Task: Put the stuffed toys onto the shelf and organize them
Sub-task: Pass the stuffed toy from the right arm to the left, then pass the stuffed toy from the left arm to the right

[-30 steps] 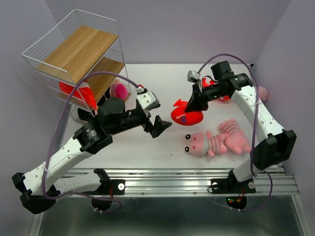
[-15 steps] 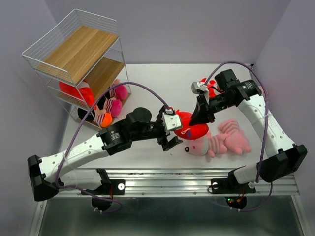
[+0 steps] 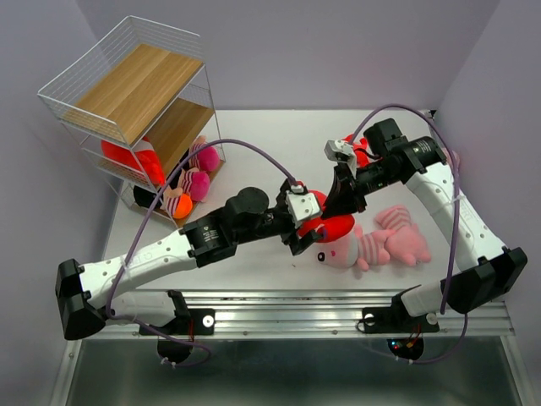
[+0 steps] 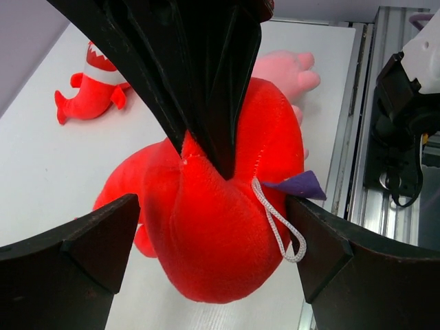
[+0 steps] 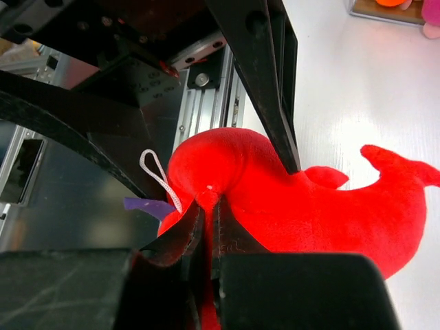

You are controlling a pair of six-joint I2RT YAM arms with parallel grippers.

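Right end effector (image 5: 206,206) is clamped shut on a pinch of fabric on the red plush fish (image 3: 336,226), which is over the near middle of the table (image 3: 262,144), just beside the pink striped plush (image 3: 385,245) and well apart from the shelf (image 3: 127,80); can't tell if it's lifted or resting. Left end effector (image 4: 213,237) is spread wide, straddling the fish body, not gripping. Reads as a handover: close left squarely on the fat of the body, clear of the hang loop (image 4: 278,220) and right's fingers, and only release right once left holds
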